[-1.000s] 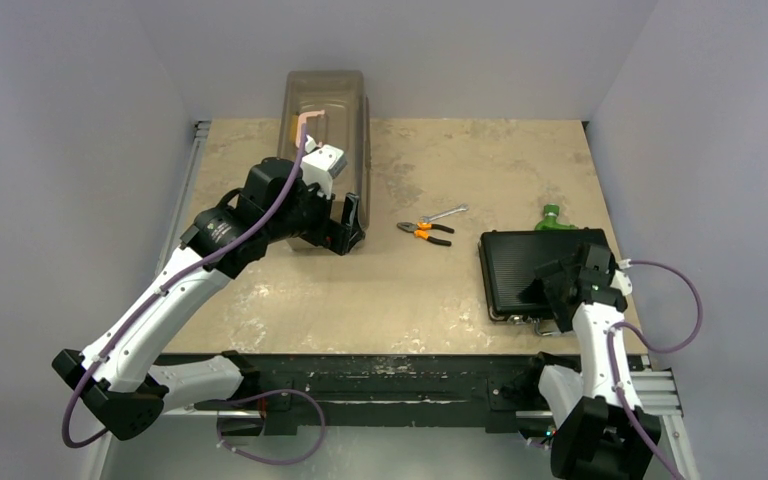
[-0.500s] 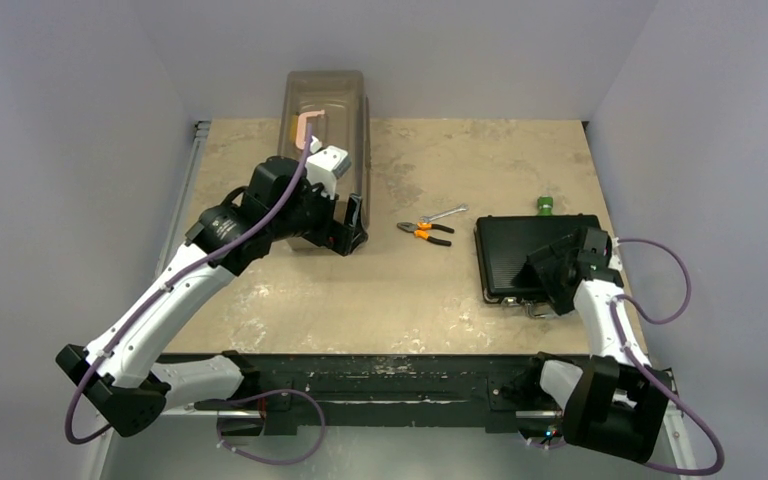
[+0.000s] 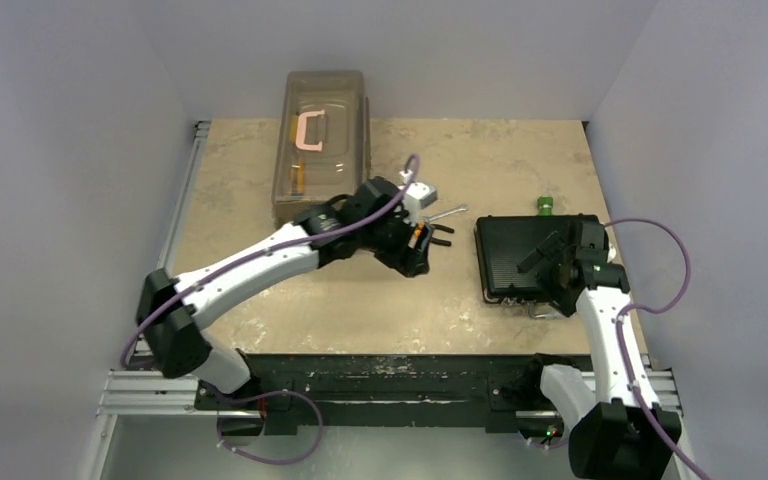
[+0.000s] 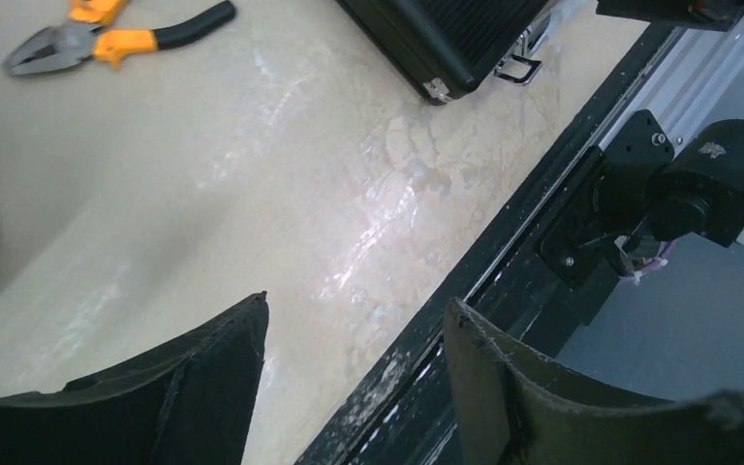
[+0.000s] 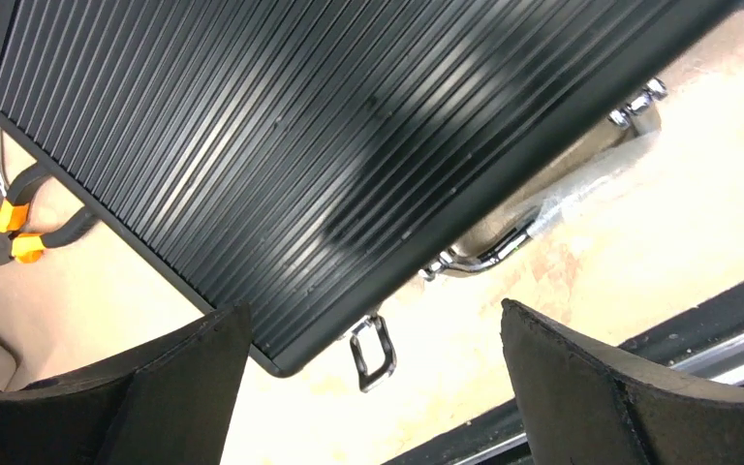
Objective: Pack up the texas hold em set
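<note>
Tabletop [image 3: 260, 290] bears the black case [image 3: 515, 255] flat at its right side, handle toward the near edge. Right gripper [image 5: 376, 308] hovers over it, jaws spread, empty. Left gripper [image 4: 354, 310], jaws parted and empty, hangs near the pliers [image 4: 107, 34]

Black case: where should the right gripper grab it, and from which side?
Chrome handle on the near edge, coming from above on the robot's side. The case lies flat and closed, its ribbed top wider than the open right gripper. The handle is a thin bar jutting past the edge, but it lies low on the table, so likely a tight fit.
</note>
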Robot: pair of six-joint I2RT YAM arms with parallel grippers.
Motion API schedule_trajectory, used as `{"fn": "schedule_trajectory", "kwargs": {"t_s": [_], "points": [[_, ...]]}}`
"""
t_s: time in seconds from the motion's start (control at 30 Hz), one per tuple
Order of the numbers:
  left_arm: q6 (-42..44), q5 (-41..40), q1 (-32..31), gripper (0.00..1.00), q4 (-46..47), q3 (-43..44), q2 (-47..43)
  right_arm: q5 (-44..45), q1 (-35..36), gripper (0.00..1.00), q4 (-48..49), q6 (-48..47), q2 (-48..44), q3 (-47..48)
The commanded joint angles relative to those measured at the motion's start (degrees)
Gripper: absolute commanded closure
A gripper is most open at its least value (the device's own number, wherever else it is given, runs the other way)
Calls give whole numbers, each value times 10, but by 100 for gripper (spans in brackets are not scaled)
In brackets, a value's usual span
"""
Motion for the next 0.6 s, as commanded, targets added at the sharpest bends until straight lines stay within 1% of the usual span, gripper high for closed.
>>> {"fn": "schedule_trajectory", "kwargs": {"t_s": [0.0, 0.07, 0.13, 0.2, 0.3, 0.37, 0.4, 0.43, 0.5, 0.53, 0.57], "points": [[-37, -16, -53, 41, 79, 96, 112, 13, 4, 4, -54, -14, -50, 21], [-38, -14, -70, 49, 90, 145, 172, -6, 5, 6, -56, -11, -68, 19], [-39, -6, -80, 55, 102, 188, 225, -6, 6, 14, -64, -15, -81, 18], [-46, -2, -82, 63, 109, 226, 273, -5, 6, 28, -67, -17, -93, 6], [-57, 12, -84, 87, 116, 272, 328, -35, 6, 50, -52, -4, -109, -25], [-60, 13, -90, 100, 118, 305, 361, -56, 8, 58, -26, -1, -115, -50], [-60, 11, -93, 100, 117, 321, 378, -57, 9, 66, -22, -2, -110, -56], [-59, 10, -96, 100, 116, 337, 399, -55, 11, 77, -21, -5, -104, -58], [-62, 11, -100, 100, 113, 366, 428, -49, 17, 92, -21, -8, -96, -55], [-66, 15, -101, 100, 113, 379, 441, -45, 20, 98, -18, -9, -95, -52], [-69, 19, -101, 100, 114, 391, 452, -37, 22, 100, -15, -10, -96, -50]]}}
